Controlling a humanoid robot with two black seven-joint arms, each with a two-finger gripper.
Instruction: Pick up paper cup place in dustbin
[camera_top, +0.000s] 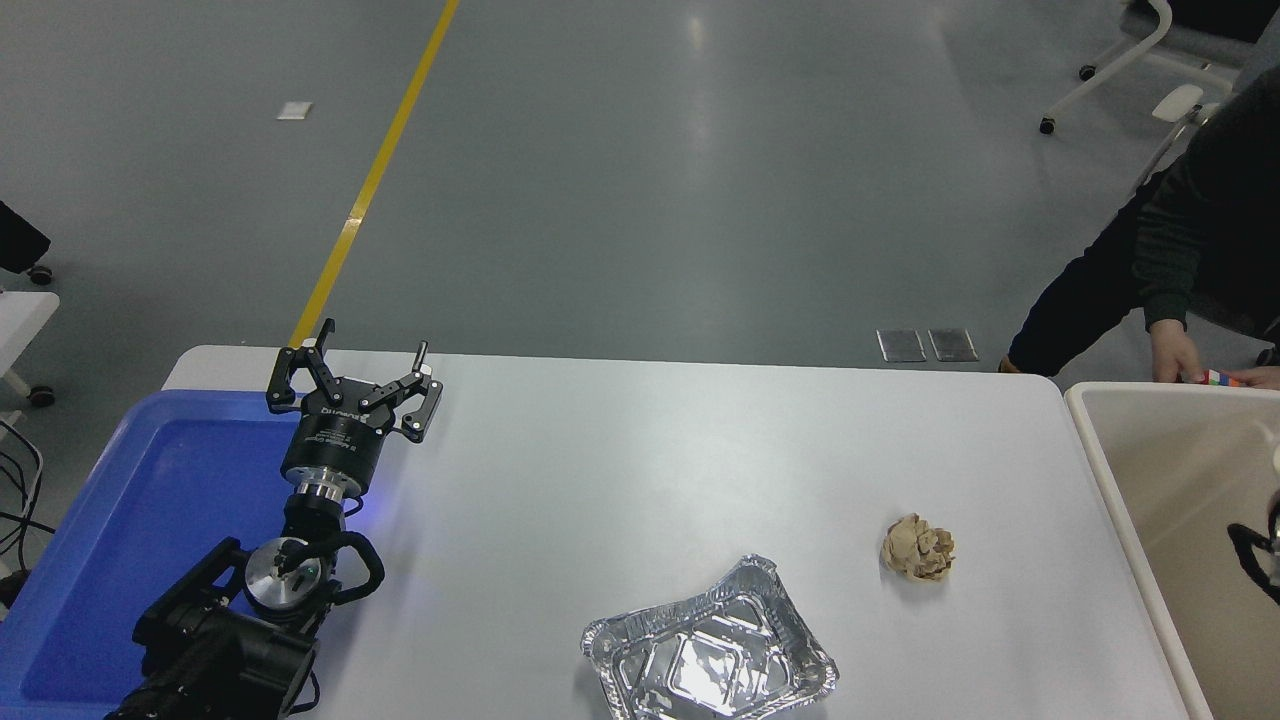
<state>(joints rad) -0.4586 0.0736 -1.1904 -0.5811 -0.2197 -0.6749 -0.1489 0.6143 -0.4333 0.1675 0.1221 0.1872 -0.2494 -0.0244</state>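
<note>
The paper cup is out of view. The dustbin (1092, 440), beige with a thick rim, stands at the table's right end, cut off by the picture's edge. A black part of my right arm (1258, 548) juts in at the right edge over the dustbin's inside; too little of it shows to tell what it holds. My left gripper (360, 357) is parked at the lower left, open and empty, by the blue tray's far right corner.
A blue tray (150, 500) lies at the left. A crumpled tan paper ball (918, 547) and a silver foil tray (708, 655) lie on the white table (640, 470). A person's hand with a colourful cube (1222, 377) reaches behind the dustbin's far rim.
</note>
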